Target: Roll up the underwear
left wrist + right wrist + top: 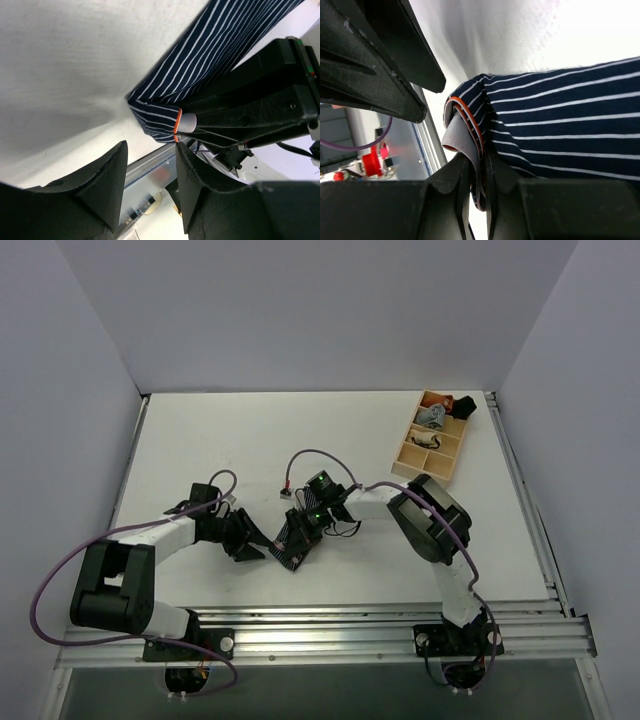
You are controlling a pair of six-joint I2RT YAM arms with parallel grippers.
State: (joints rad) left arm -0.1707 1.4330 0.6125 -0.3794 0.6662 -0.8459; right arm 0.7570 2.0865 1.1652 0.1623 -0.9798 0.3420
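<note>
The underwear, navy cloth with thin white stripes and an orange-edged waistband, lies partly rolled on the white table between my two grippers. My right gripper is shut on the folded waistband at the end of the underwear, pinching the grey and orange layers. My left gripper is open just short of the near end of the underwear. Nothing is between its fingers, and the tip of the other finger sits right at the orange edge. The top view shows the left gripper left of the cloth and the right gripper above it.
A wooden compartment tray stands at the back right, holding a small grey roll and a black and orange one. An aluminium rail runs along the near table edge. Purple cables loop over both arms.
</note>
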